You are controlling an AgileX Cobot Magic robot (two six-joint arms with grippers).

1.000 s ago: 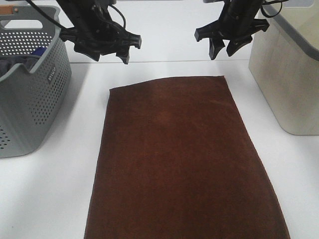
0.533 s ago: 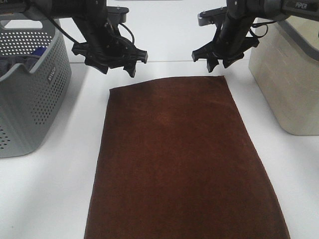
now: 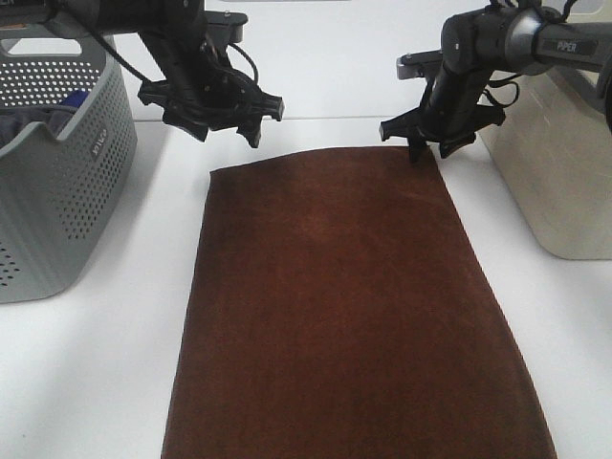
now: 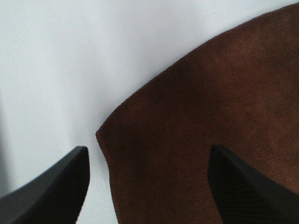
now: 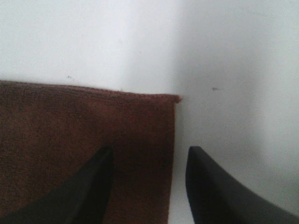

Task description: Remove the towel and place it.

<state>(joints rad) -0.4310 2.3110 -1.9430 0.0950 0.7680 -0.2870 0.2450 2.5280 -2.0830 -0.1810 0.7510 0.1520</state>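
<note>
Grey basket [image 3: 57, 191] shows overhead only; wrists show towel [image 4: 210, 116] corners.

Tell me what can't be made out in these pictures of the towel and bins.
The towel: near end cut off by the high view's bottom edge.
The grey basket: its wall hides most contents, high view.
The beige bin: inside hidden by its own wall, high view.
The right end effector: whether its tips touch the towel, wrist view too blurred.
</note>
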